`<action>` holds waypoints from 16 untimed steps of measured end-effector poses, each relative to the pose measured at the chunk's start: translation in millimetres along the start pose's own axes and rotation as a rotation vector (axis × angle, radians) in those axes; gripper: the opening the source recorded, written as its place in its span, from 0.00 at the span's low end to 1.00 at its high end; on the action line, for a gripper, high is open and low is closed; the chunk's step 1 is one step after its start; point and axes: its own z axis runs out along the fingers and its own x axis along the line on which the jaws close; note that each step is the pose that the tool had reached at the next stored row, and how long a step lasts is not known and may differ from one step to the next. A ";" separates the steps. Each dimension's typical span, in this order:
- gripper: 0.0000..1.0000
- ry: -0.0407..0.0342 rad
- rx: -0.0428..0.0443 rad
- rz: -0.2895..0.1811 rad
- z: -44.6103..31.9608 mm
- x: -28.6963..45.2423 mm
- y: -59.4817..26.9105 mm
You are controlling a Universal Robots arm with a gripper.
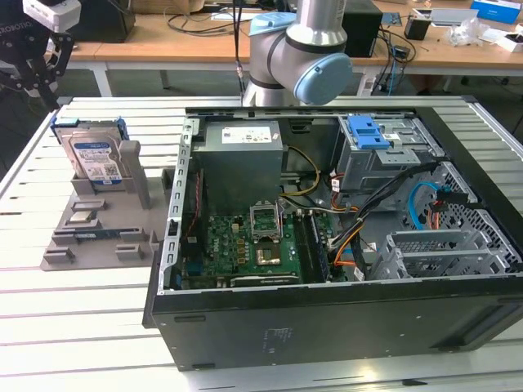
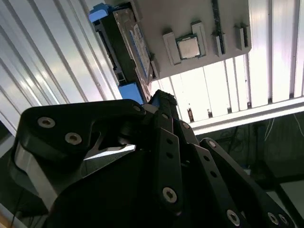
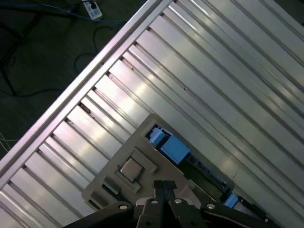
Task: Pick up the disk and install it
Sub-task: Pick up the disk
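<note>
- The gripper (image 3: 164, 186) first: its two fingers (image 2: 166, 126) look pressed together at the tips. Nothing is pinched between them and they touch nothing.
- Just past the tips in both wrist views is one grey tray (image 2: 190, 19). The gripper hangs in the air above it.
- The disk (image 1: 91, 155) stands upright on edge in a slot at the back of that tray, wrapped in its blue carrier (image 2: 99, 12). In the exterior view the gripper is up and off to the exterior view's left of it, clearly apart.
- There's one white-and-blue label (image 1: 94, 159) on the disk, but I can't make out the print.
- Also on the tray are one chip, lying flat, and one RAM stick (image 1: 98, 234), standing on its long edge.
- Everything sits on a slatted metal table (image 1: 82, 327).
- Just beside the tray, on the exterior view's right, is one open case (image 1: 327, 327) lying on its side.
- Inside the case are one green motherboard (image 1: 237, 245), one grey power supply (image 1: 241, 167) with a white sticker (image 1: 245, 135), one blue latch (image 1: 368, 131) on the drive cage, plus loose cables.
- Behind the case is the one arm (image 1: 298, 45), and farther back are wooden desks (image 1: 204, 37) with clutter.
</note>
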 end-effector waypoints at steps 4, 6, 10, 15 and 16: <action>0.11 0.0024 -0.0019 -0.076 0.0 0.0 0.0; 0.11 0.0038 -0.0029 -0.117 0.0 0.0 0.0; 0.11 0.0066 -0.0051 -0.210 0.1 0.0 0.0; 0.11 0.0104 -0.0080 -0.329 0.1 0.0 0.0; 0.11 0.0116 -0.0089 -0.367 0.1 0.0 0.0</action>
